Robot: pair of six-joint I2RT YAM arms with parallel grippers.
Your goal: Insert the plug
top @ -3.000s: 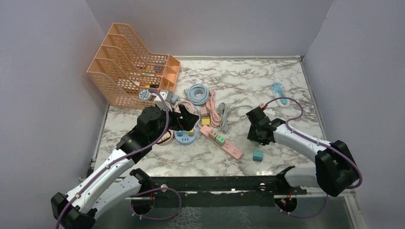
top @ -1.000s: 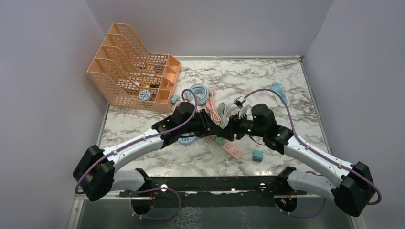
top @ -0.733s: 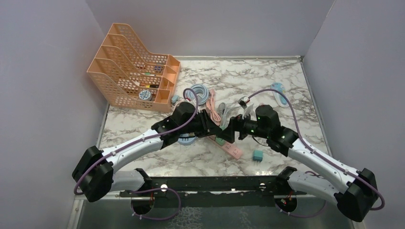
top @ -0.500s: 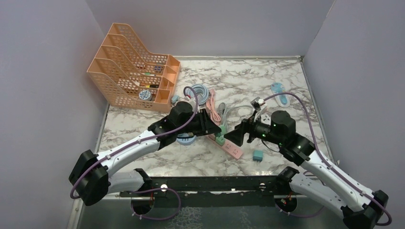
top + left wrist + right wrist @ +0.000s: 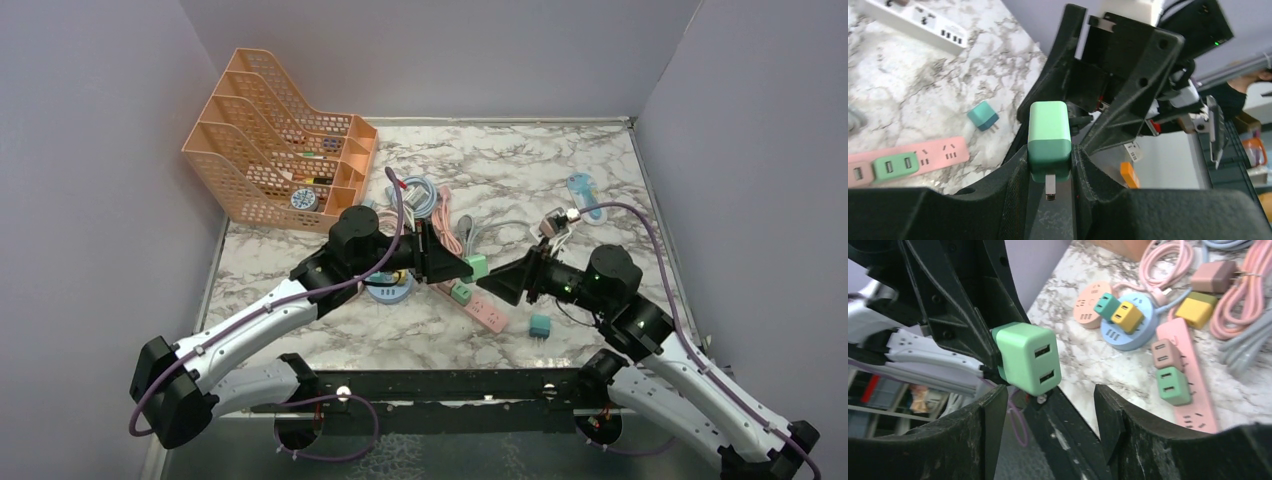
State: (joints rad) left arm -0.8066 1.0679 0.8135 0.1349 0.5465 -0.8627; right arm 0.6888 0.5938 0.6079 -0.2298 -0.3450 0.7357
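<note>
My left gripper (image 5: 458,267) is shut on a mint-green USB plug (image 5: 477,265), raised above the table. In the left wrist view the plug (image 5: 1049,134) sits clamped between both pads, a metal prong pointing back toward the camera. My right gripper (image 5: 503,284) faces it from the right, open and empty. In the right wrist view the plug (image 5: 1029,356) shows two USB ports just beyond my right gripper (image 5: 1050,405), not between the jaws. The pink power strip (image 5: 478,308) lies on the marble below, with two small plugs in it.
A teal plug (image 5: 540,325) lies loose right of the strip. A round blue socket (image 5: 388,288) lies in front of the left arm, and coiled cables (image 5: 415,195) lie behind it. An orange file rack (image 5: 270,140) stands back left. Walls close in on three sides.
The two grippers were together over the strip. My right gripper has opened and drawn back to the right. The left arm has pulled back left, keeping the green plug.
</note>
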